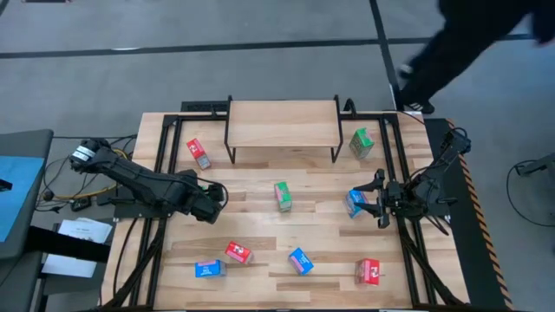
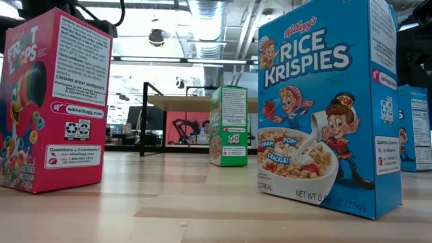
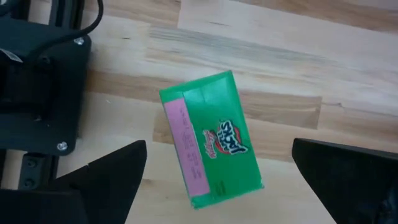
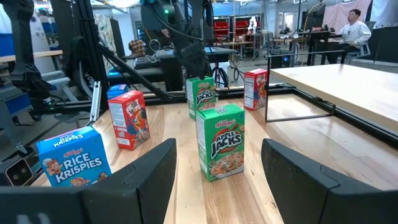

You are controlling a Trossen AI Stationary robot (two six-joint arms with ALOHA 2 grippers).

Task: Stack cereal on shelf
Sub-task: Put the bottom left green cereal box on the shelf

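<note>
1. The left arm reached in from the table's left edge. The left gripper [image 1: 213,198] hung over the left-middle of the tabletop [image 1: 260,221] with its fingers [image 3: 106,177] spread wide and gripping nothing. In the left wrist view, a green Apple Jacks box [image 3: 211,146] lay in the gap between them, clear of both.
2. A red box [image 1: 198,152] stood just left of the shelf's left legs. Near the front edge, a blue box [image 1: 209,269] and a second red box [image 1: 238,252] stood close together.
3. The shelf [image 1: 282,120] stood at the far middle of the tabletop on black legs.
4. A second green box [image 1: 283,196] stood upright at mid-table, in front of the shelf and between the two grippers. A second blue box [image 1: 301,261] stood near the front edge, towards the centre.
5. A third green box [image 1: 362,143] stood just right of the shelf's right legs. A third red box [image 1: 369,271] stood at the front right.
6. The right gripper [image 1: 375,201] hung at the right-middle of the table, jaws wide apart and gripping nothing. A third blue box [image 1: 355,204] sat at its fingertips; contact could not be determined.
7. A person [image 1: 468,43] in dark clothing was on the floor beyond the table's far right corner.
</note>
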